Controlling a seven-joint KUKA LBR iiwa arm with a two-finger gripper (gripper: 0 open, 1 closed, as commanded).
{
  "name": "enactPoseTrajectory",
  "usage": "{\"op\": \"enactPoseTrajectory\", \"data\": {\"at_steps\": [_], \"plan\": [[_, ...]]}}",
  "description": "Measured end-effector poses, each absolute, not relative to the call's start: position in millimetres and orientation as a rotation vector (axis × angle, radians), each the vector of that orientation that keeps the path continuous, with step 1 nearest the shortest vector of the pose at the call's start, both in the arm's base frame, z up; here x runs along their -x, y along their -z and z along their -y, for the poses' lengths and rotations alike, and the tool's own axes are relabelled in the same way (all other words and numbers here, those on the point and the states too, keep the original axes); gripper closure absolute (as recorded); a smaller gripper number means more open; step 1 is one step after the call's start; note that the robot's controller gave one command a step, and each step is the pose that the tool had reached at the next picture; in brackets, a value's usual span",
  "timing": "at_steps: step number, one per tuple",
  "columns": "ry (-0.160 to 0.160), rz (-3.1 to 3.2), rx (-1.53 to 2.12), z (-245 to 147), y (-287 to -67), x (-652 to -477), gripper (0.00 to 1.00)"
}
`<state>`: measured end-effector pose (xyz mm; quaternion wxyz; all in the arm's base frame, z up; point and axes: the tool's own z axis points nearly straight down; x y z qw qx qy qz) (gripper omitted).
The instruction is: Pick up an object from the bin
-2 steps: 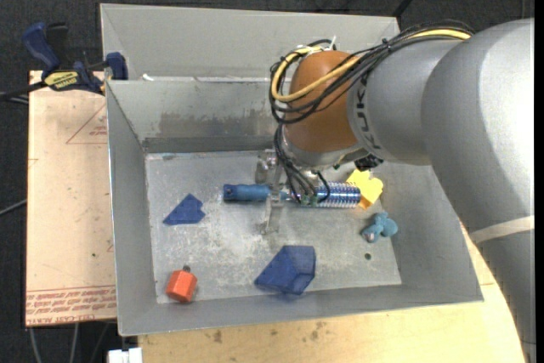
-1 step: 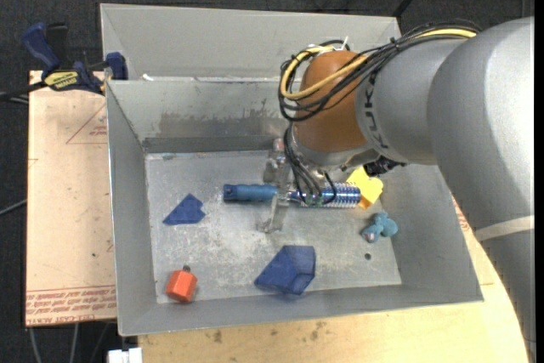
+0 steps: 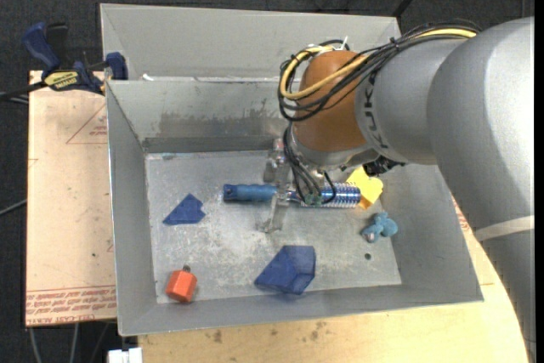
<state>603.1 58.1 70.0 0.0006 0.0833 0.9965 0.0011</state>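
**A:** Where have you got to?

**B:** My gripper [image 3: 276, 204] is low over the middle of the bin [image 3: 127, 183]. It is at the middle of a blue cylindrical piece [image 3: 248, 194] that lies flat, with its far end pointing to the wall opposite my arm. I cannot tell whether the gripper is spread or closed, because my wrist covers it.

**A:** What could go wrong?

**B:** At best I judge this a catch by the middle. A round piece taken by its middle could roll aside, or swing down and drop on the lift. The yellow block [image 3: 371, 187] lies just beside me toward my arm's wall, so I might nudge it.
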Motion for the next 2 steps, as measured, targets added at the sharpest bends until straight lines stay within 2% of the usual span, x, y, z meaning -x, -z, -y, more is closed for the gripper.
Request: {"op": "enactPoseTrajectory", "data": {"at_steps": [1,2], "plan": [[-0.005,-3.129,-0.261,-58.5,-70.0,-603.5,0.00],[-0.005,-3.127,-0.261,-58.6,-70.8,-603.9,1.00]]}}
